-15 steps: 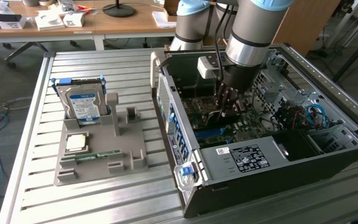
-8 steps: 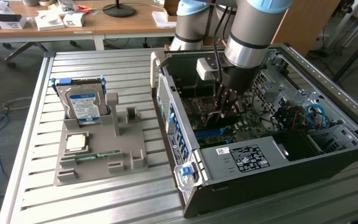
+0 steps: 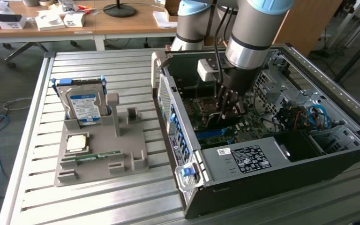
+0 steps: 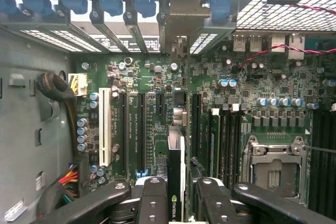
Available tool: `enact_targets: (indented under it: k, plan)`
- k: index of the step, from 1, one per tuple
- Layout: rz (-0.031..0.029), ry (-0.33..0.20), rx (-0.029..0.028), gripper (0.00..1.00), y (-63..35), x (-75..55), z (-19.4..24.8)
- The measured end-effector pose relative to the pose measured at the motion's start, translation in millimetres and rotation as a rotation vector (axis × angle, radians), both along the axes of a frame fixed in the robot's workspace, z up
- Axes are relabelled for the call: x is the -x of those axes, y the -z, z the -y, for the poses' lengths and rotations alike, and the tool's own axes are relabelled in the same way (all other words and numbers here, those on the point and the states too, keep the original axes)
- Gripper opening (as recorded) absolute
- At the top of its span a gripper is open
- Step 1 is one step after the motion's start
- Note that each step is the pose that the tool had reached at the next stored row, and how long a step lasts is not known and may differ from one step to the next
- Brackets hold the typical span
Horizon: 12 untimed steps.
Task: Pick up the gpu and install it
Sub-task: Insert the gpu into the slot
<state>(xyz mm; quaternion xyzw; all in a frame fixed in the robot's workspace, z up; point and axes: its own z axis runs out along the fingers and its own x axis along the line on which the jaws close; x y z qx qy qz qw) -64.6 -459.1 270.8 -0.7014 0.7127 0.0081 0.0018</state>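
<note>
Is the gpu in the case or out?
In: the gripper holds the gpu on edge over the motherboard slots inside the case. Whether seated, cannot tell.

Motherboard [image 4: 157, 77] green; gpu [image 4: 176, 169] dark, green logo; hard drive label [image 3: 83, 107] blue-white.

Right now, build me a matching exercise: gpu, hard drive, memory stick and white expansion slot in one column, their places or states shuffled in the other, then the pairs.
Column one:
1. gpu
2. hard drive
3. memory stick
4. white expansion slot

Column two:
A. resting on its long edge in the grey holder
B. empty, on the motherboard
C. standing upright in the grey holder
D. between the fingers of the gripper, above the motherboard

Pairs: 1-D, 2-C, 3-A, 4-B
</note>
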Motion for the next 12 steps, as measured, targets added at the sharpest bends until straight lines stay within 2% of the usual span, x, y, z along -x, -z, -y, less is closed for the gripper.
enact_targets:
  k: [12]
  plan:
    - [0.0001, 0.000, -0.0002, 0.26, 3.8, 0.0, 0.0]
